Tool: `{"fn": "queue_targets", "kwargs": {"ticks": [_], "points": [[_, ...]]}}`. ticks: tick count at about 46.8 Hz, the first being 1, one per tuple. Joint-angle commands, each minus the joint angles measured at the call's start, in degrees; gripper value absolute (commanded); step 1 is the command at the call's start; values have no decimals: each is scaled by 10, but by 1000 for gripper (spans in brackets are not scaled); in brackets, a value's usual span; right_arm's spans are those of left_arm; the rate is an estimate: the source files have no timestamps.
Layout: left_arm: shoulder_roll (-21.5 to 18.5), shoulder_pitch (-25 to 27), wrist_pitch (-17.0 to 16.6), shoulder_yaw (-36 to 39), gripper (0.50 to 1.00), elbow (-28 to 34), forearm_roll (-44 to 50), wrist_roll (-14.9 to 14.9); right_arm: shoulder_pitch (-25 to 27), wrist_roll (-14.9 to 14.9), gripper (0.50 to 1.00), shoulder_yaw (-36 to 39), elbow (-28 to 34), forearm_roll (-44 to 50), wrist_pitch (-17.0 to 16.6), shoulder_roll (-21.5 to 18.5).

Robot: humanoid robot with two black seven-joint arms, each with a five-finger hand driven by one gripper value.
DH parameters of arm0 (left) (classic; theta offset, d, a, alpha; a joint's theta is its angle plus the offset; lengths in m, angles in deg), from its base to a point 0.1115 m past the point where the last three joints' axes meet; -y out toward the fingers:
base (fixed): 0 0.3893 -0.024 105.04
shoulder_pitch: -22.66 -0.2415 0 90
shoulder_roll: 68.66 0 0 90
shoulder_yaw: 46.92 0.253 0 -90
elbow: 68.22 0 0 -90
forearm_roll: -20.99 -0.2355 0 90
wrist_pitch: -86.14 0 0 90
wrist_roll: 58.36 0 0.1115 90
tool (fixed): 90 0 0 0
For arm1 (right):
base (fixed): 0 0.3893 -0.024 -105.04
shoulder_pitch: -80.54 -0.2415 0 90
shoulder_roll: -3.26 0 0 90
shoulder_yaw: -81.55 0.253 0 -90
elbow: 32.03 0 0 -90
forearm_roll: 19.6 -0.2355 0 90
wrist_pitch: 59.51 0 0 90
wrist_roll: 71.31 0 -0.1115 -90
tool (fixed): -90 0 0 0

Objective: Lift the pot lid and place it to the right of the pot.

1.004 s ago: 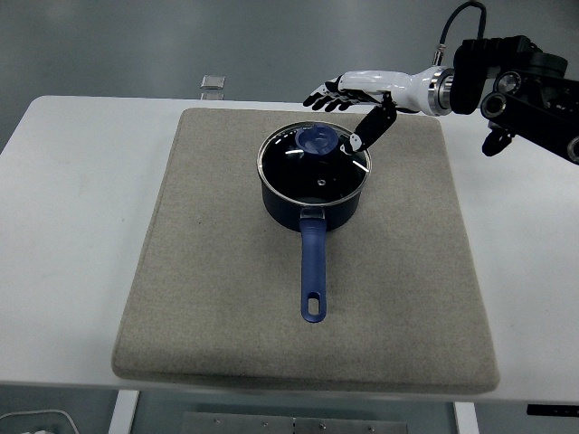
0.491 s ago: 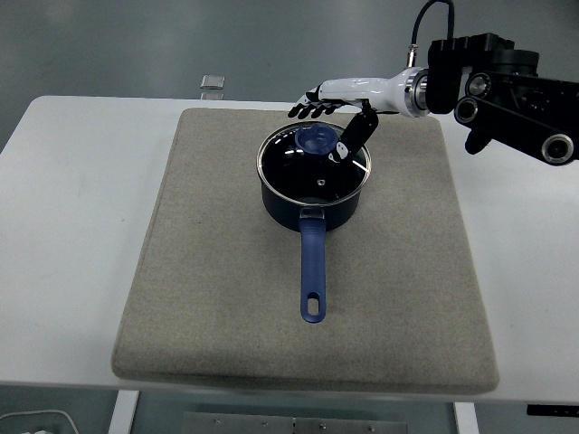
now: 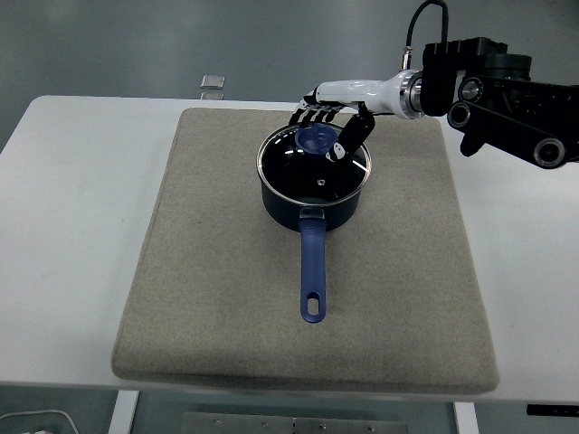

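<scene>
We see the glass pot lid seated on the blue saucepan mid-mat, our right hand closing around its knob, fingers half closed, bare mat right of the pan.

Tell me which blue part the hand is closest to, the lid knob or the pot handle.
The lid knob: the right hand brackets it at the pot's far side, while the handle points toward the table's near edge.
</scene>
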Motion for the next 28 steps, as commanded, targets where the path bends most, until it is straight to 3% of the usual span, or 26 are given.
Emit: {"fn": "queue_targets", "kwargs": {"ticks": [1, 9, 20, 28], "points": [[0, 0, 0, 0, 1000, 0, 1, 1, 1, -1, 766, 0, 0, 0, 0, 0], [0, 0, 0, 0, 1000, 0, 0, 1, 0, -1, 719, -1, 0, 1, -2, 0], [0, 0, 0, 0, 1000, 0, 1, 0, 0, -1, 584, -1, 0, 2, -8, 0], [0, 0, 0, 0, 1000, 0, 0, 0, -3, -1, 541, 0, 0, 4, -8, 1]]}}
